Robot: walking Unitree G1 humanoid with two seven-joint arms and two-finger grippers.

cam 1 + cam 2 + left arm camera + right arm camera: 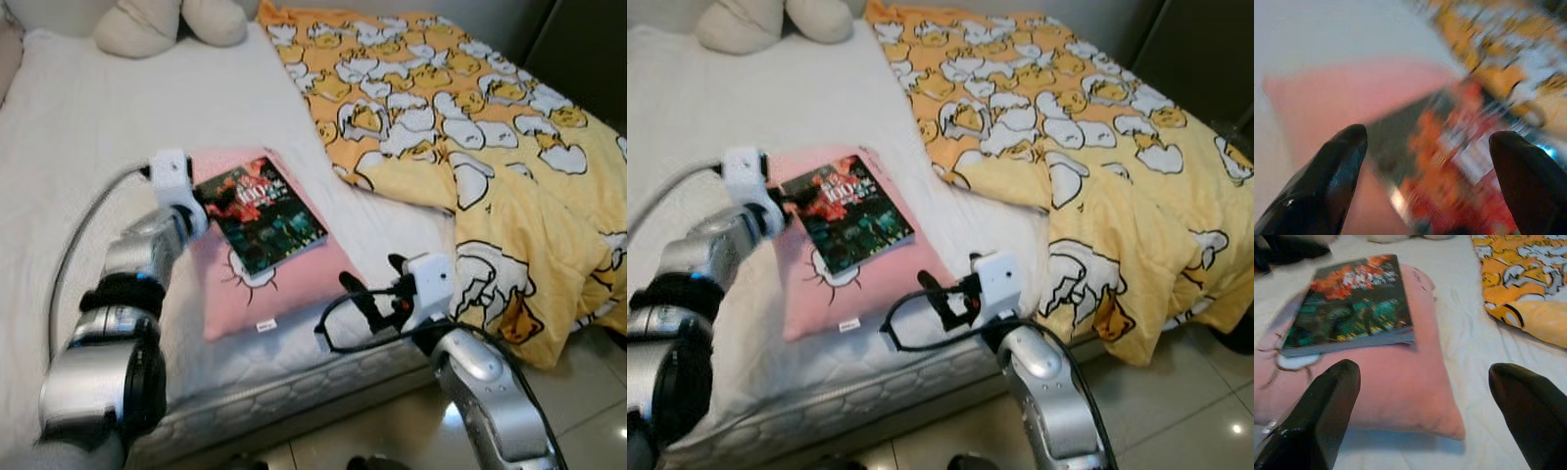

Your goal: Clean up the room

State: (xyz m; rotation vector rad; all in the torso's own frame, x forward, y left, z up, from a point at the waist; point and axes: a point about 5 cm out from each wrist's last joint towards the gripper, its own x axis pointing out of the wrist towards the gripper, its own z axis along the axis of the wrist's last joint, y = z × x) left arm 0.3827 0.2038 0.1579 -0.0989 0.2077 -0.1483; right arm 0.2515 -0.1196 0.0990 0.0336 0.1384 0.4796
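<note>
The book lay flat on the pink pillow, left of centre in the left eye view, with the pillow resting on the white bed. Its long axis ran on a diagonal, from the upper left of the frame down toward the lower right.

The left end effector sat at the book's upper-left corner, right at its edge; whether it touched the cover could not be made out. In the left wrist view its two black fingers stood wide apart with the blurred cover between them, so it was open and held nothing.

The right end effector hung at the lower centre of the frame, over the mattress edge and just beyond the pillow's lower-right corner, apart from the book. The book lay up and to the left of it. Its fingers were also spread wide in the right wrist view, empty, with the pillow and the book's near end ahead of them.

By this layout the left arm was clearly the nearer one, and a grasp across the book's short side at that corner looked the likelier next move. The yellow blanket lay rumpled over the right half of the bed, clear of both arms.
</note>
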